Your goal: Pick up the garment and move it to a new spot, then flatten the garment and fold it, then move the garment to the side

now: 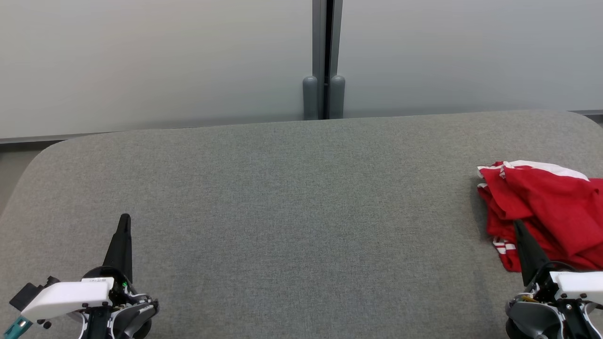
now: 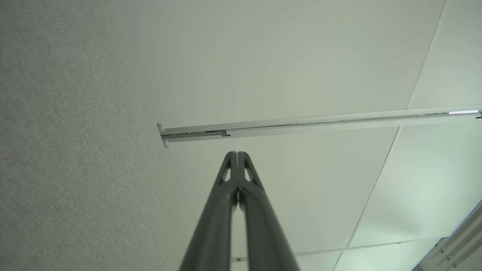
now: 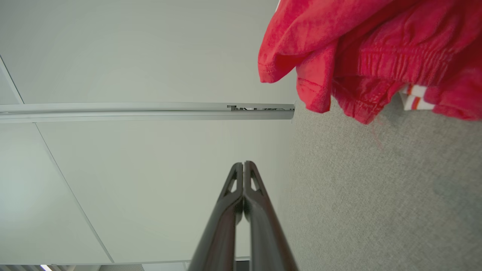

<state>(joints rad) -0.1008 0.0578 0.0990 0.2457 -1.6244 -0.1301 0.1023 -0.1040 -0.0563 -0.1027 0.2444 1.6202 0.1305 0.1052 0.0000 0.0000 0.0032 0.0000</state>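
Running off the view's edge: red garment (image 1: 551, 207).

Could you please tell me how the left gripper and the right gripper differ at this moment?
Position: the left gripper sits lower left, the right gripper lower right. Surroundings: the left gripper has bare grey padded surface around it, while the right gripper's tips lie beside the crumpled red garment, not gripping it. Both are shut and empty.
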